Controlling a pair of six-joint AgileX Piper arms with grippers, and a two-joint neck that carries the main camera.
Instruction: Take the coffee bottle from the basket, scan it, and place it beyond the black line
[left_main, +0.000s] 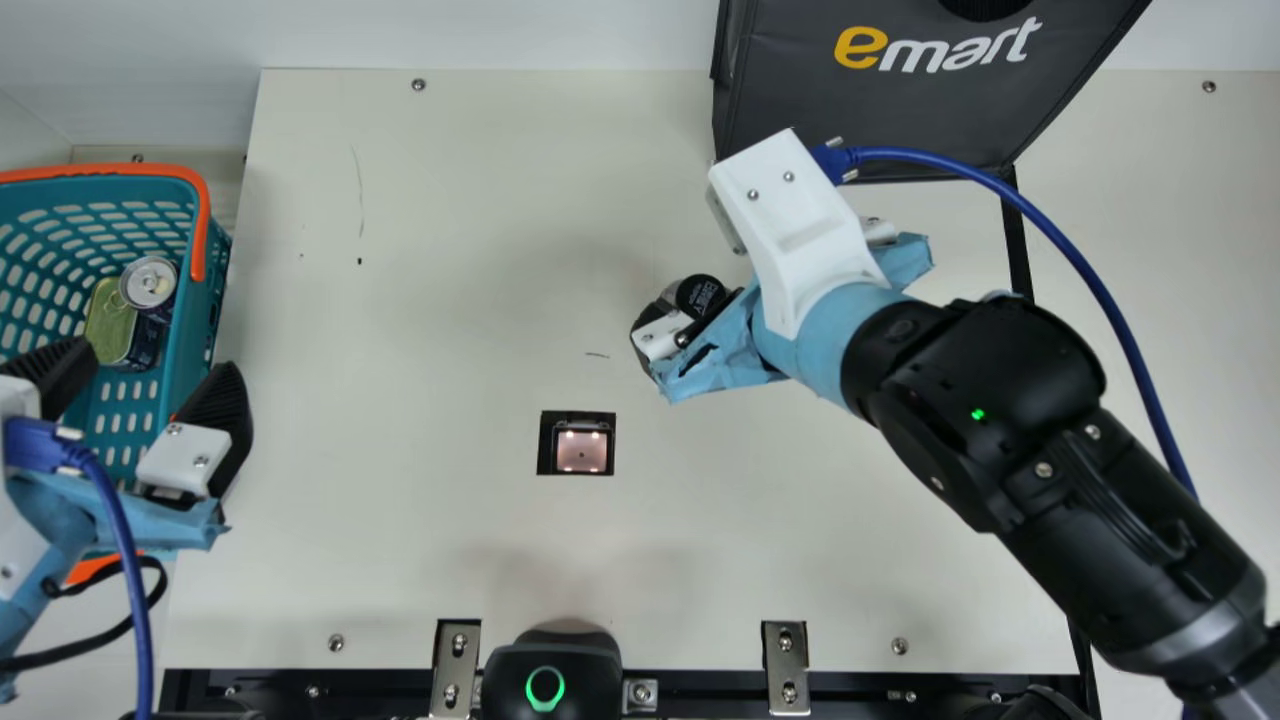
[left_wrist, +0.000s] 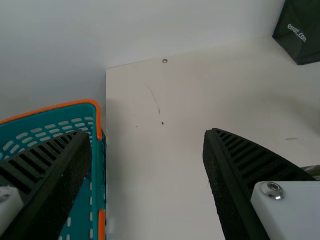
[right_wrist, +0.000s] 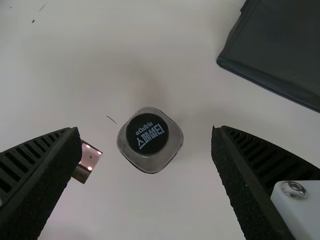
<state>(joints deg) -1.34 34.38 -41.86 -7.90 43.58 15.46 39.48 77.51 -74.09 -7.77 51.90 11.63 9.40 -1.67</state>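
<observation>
In the main view the coffee bottle (left_main: 700, 293) shows its black cap beside my right gripper (left_main: 768, 312), partly hidden by it. From the right wrist view, the bottle (right_wrist: 147, 134) is seen from above, with bare table on both sides of it, between the spread fingers of my right gripper (right_wrist: 145, 130). The scanner window (left_main: 582, 450) lies nearer the table's front. My left gripper (left_main: 150, 372) is open over the teal basket (left_main: 183, 385); its two fingers stand wide apart with nothing between them in the left wrist view (left_wrist: 148, 131).
A silver-topped can (left_main: 148, 282) and a yellowish tin (left_main: 112, 320) lie in the basket. At the back right stands a dark bag (left_main: 920, 110). The black line (left_main: 1016, 240) runs down the table's right side, partly behind my right arm.
</observation>
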